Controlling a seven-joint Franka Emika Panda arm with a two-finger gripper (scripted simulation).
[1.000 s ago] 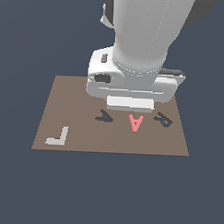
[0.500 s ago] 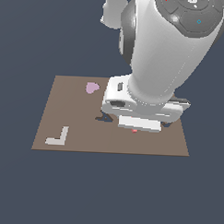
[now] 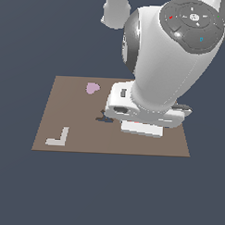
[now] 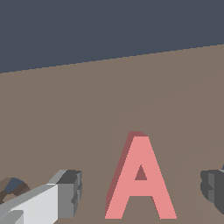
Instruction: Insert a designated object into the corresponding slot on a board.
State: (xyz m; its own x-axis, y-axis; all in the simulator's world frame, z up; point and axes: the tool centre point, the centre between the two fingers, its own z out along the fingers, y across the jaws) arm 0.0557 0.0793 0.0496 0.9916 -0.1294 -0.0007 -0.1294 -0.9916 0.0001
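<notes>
Salmon-red, the A block (image 4: 140,179) lies flat on the brown board (image 3: 77,113), and in the wrist view it sits between the two grey fingertips (image 4: 70,192) of the pincer (image 4: 142,190), with bare board showing on either side of it. So the pincer is spread wide and grasping nothing; neither pad touches the block yet.

What changed is the height of the arm. A second ago the hand hung above the board, and the red A and two dark recesses could be seen below it in the exterior view. Half a second ago the hand had dropped close enough that only a speck of red showed under it. Now the white hand body hides the block completely in the exterior view, along with most of the dark recesses; only a scrap of a dark recess (image 3: 105,116) peeks out at the hand's 9 o'clock side, and whether that scrap is the A-shaped slot cannot be told.

Elsewhere on the board, the lilac heart-like piece (image 3: 92,88) lies toward 11 o'clock from the hand, and a pale L-shaped piece (image 3: 58,139) lies at about 8 o'clock, near the board's near corner. Both are well apart from the pincer.

For the task, the descent looks finished or nearly so: the fingers straddle the block at board level. The step in hand, as I judge it, is closing on the A. Lifting it, carrying it to the slot and inserting it are not yet done.
</notes>
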